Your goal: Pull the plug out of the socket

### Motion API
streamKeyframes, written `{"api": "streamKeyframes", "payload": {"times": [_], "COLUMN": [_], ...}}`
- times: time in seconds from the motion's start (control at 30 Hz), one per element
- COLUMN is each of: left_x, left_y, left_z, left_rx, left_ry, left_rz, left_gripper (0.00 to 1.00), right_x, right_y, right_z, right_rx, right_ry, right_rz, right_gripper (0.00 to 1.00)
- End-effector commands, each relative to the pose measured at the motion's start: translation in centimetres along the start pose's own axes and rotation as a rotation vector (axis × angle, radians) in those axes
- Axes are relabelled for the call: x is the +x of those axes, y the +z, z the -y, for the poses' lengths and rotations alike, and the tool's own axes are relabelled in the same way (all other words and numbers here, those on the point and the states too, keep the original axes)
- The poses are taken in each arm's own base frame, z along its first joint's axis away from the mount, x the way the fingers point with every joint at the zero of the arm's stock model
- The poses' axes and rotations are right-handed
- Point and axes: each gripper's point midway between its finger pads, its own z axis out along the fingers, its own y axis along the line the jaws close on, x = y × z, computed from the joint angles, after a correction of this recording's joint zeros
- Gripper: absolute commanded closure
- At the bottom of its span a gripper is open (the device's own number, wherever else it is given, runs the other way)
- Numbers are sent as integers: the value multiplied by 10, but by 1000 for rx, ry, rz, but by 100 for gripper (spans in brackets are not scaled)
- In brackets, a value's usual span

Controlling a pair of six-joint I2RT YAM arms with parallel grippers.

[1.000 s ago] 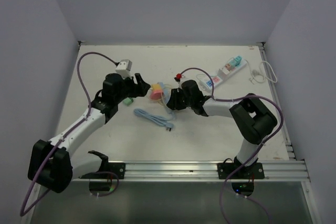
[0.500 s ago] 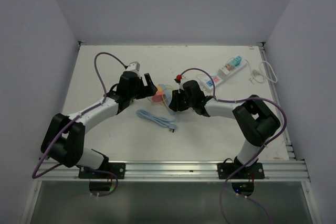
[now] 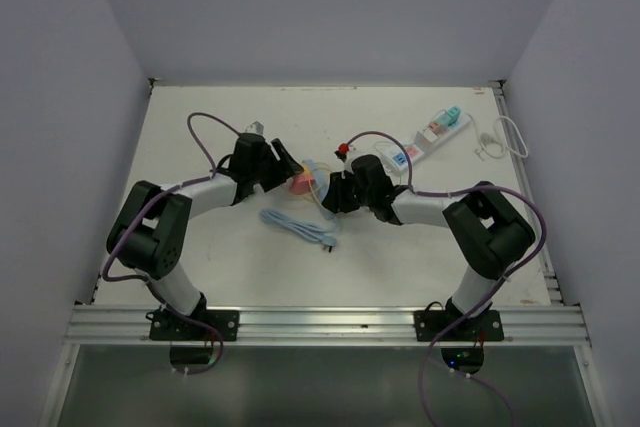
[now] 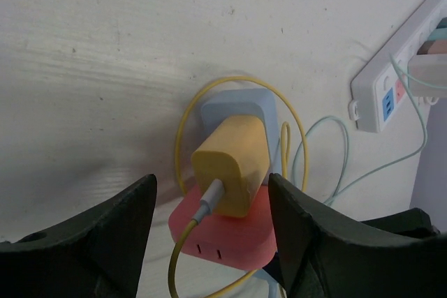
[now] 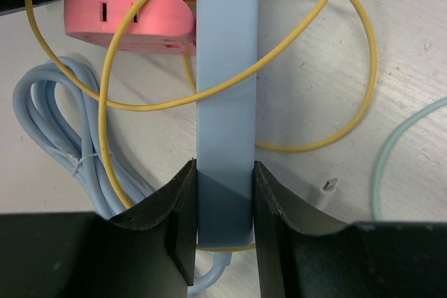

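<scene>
A yellow plug (image 4: 230,165) with a yellow cable sticks out of the light-blue socket (image 4: 234,106). A pink block with outlet slots (image 4: 223,239) sits right beside it. My left gripper (image 4: 213,228) is open, with one finger on each side of the yellow plug. The right finger is close to the plug and the left finger (image 4: 105,235) stands apart from it. My right gripper (image 5: 223,200) is shut on the blue socket (image 5: 225,102), clamping its broad faces. In the top view both grippers meet at the socket (image 3: 308,179) in mid-table, the left gripper (image 3: 285,169) on one side and the right gripper (image 3: 327,190) on the other.
A coiled light-blue cable (image 3: 295,227) lies just in front of the socket. A white power strip (image 3: 425,137) with plugs in it lies at the back right, and a white cable (image 3: 505,137) is near the right edge. A loose yellow cable (image 5: 349,88) loops around the socket.
My left gripper has moved right from beside the cluster to straddle the yellow plug, and its jaws have narrowed a little. The right gripper has kept its hold on the socket.
</scene>
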Motion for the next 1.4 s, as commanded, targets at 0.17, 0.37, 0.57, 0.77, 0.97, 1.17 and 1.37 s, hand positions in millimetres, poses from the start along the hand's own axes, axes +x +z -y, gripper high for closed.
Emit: {"api": "streamKeyframes", "payload": {"times": [0.17,0.37,0.57,0.77,0.97,1.17,1.37], "left_x": [-11,-8,-5,-9,-18,-28,-43], "left_y": [7,8,8,1,-18,-41,-68], "left_z": [30,33,29,34,46,64,86], "left_rx": [180,206,206,233,288,350,388], "left_ry": [-57,-65,-60,-17,60,155,254], "left_rz": [6,1,-1,22,78,124,182], "left_gripper": [42,51,72,100,100,100,100], "right_x": [28,27,26,16,-1,-42,-72], "right_y": [-4,-5,-7,-23,-52,-73,-63], "right_z": [5,5,3,-1,-5,-14,-27], "right_rx": [-4,-6,-12,-6,30,56,25], "right_ry": [14,21,28,17,-9,-23,-17], "right_rz": [-80,-73,-69,-45,-14,97,141], "right_gripper": [100,100,100,68,38,39,44]}}
